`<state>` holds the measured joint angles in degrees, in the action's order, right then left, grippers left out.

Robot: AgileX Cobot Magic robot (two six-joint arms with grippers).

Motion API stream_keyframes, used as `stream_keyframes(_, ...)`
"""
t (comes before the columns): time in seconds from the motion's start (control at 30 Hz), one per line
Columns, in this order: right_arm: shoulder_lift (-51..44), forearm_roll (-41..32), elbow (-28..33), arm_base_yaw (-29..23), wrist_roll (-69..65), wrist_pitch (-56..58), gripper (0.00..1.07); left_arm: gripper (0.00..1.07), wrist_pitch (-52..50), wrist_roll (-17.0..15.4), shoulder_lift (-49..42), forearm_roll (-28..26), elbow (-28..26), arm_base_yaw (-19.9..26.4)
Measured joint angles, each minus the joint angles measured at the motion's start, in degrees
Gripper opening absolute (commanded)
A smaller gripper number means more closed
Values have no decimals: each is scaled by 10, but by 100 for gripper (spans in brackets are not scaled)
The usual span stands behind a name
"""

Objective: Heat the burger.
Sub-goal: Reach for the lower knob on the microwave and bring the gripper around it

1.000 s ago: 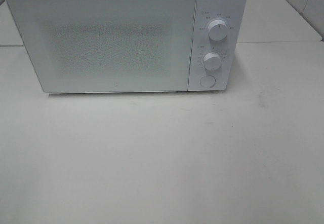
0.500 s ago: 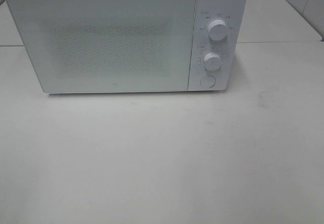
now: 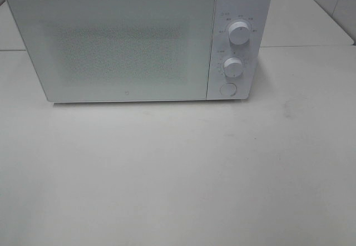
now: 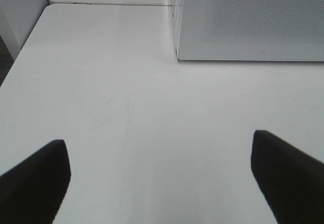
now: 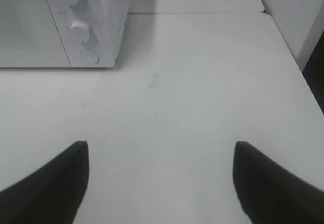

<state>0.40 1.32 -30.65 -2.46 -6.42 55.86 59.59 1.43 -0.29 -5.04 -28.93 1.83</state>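
Evidently both tools (image 4: 158, 138) (image 5: 160, 144) agape, empty.

High view frontal, wrists low — microwave (image 3: 128, 45) shared

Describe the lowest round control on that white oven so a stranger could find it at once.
The white microwave stands at the back of the pale table. Down the narrow panel right of its door run three round controls, and the button is the bottom one. Unlike the upper knob and lower knob, it lies flat, without markings around it.
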Motion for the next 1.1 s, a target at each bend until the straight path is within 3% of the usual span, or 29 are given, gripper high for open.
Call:
stream_keyframes(0.33, 77, -2, -1, 0, 0, -102, 75, 89, 0, 0, 0, 0, 0, 0)
stream_keyframes(1.1, 279, -3, 87, 0, 0, -391, 75, 89, -1, 0, 0, 0, 0, 0)
